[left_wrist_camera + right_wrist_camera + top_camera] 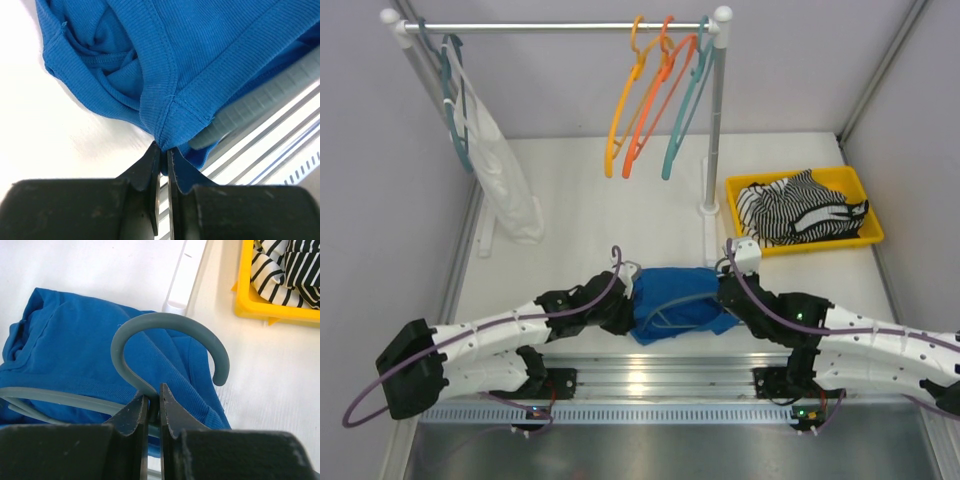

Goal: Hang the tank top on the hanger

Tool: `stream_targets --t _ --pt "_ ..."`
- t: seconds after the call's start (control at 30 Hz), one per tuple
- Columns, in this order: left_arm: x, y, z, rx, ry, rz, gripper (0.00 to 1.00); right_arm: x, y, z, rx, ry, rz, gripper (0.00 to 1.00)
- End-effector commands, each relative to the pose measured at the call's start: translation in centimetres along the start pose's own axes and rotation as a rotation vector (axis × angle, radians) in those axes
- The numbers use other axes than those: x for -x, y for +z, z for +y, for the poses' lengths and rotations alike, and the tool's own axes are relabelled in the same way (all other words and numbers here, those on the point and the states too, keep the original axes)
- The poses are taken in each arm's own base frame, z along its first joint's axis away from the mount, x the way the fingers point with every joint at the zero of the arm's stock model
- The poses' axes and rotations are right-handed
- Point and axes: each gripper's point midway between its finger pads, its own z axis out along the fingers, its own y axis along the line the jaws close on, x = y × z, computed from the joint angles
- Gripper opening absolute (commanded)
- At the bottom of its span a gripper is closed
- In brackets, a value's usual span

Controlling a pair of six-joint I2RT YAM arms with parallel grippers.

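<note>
The royal-blue tank top (pixel 678 303) lies bunched on the table between the two arms. The dark slate hanger (pixel 667 312) lies on it. In the left wrist view my left gripper (pixel 163 147) is shut on a seamed hem corner of the tank top (pixel 200 60), with blue fabric pinched between the jaws; a grey hanger arm (pixel 265 95) shows under the cloth. In the right wrist view my right gripper (pixel 153 390) is shut on the neck of the hanger (pixel 165 320), just below its curved hook, over the tank top (pixel 65 350).
A clothes rack (pixel 560 27) stands at the back with orange hangers (pixel 640 100), a teal-green hanger (pixel 685 110) and a white garment (pixel 505 170). Its post (pixel 712 130) stands just behind the tank top. A yellow tray (pixel 865 235) at right holds a striped garment (pixel 800 210).
</note>
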Motion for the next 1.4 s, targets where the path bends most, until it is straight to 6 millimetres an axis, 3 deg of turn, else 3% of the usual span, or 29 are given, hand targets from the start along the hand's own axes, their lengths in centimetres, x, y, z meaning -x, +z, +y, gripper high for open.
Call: stream_targets --t 0.0,0.17,0.57,0.77,1.03,1.17,1.37 --pt "1.6 -1.4 -1.7 -0.058 0.005 -0.037 0.06 2.0 -0.4 -0.2 -0.031 0.033 -0.057 0.0" --pt "3.1 -3.1 -3.1 -0.091 0.02 -0.051 0.07 2.6 -0.4 0.2 -0.033 0.034 -0.067 0.0" --pt "9.3 -6.1 -6.7 -0.106 0.042 -0.1 0.09 6.2 -0.4 3.0 -0.003 0.044 -0.126 0.0" --pt "11.8 -6.7 -6.8 -0.04 0.037 -0.132 0.11 7.0 -0.5 4.9 0.026 0.079 -0.16 0.0" --pt "12.6 -7.1 -6.3 0.014 0.039 -0.136 0.12 7.6 -0.8 6.4 0.011 0.12 -0.2 0.0" --pt "13.0 -7.5 -6.4 0.019 0.035 -0.146 0.18 7.7 -0.9 7.7 0.022 0.123 -0.214 0.0" --pt "13.3 -8.4 -6.6 0.004 0.045 -0.169 0.44 7.1 -0.5 8.4 0.028 0.122 -0.212 0.0"
